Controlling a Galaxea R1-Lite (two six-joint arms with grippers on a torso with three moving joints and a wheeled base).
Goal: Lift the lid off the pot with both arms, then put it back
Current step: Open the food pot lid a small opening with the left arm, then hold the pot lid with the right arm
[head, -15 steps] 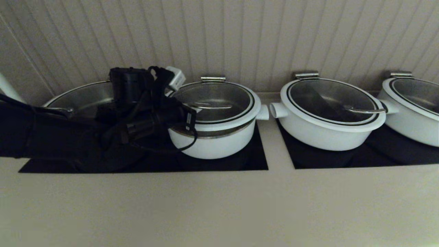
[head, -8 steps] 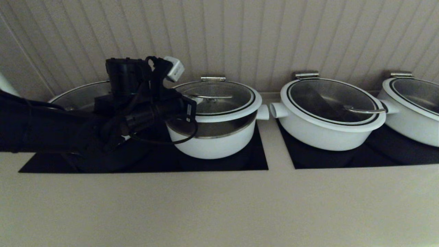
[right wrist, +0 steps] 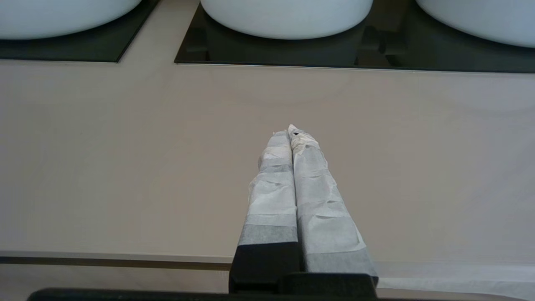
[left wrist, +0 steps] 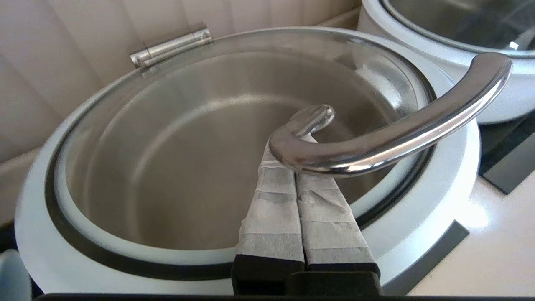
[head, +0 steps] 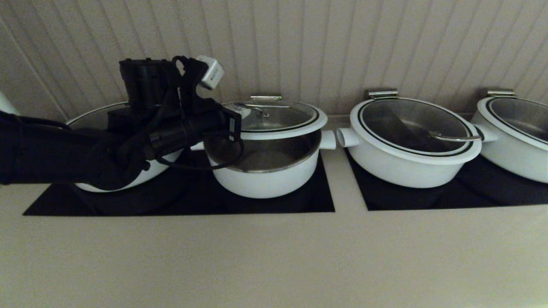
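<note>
Lid (head: 280, 119): hinged at the back, front edge raised clear of its pot (head: 265, 173). My left gripper (left wrist: 303, 167), fingers pressed together, hooked beneath the handle (left wrist: 397, 133) to lever it. My right gripper (right wrist: 292, 138): closed, empty, over the counter (right wrist: 125, 167).

The left arm (head: 64, 154) is matte black, draped with looping black cables (head: 201, 164). A small white box-shaped camera (head: 209, 72) sits atop its wrist, and a white label is on the side. Both sets of fingers (left wrist: 292, 196) (right wrist: 292, 188) are long, tapered, wrapped in wrinkled pale grey tape, with black bases.
</note>
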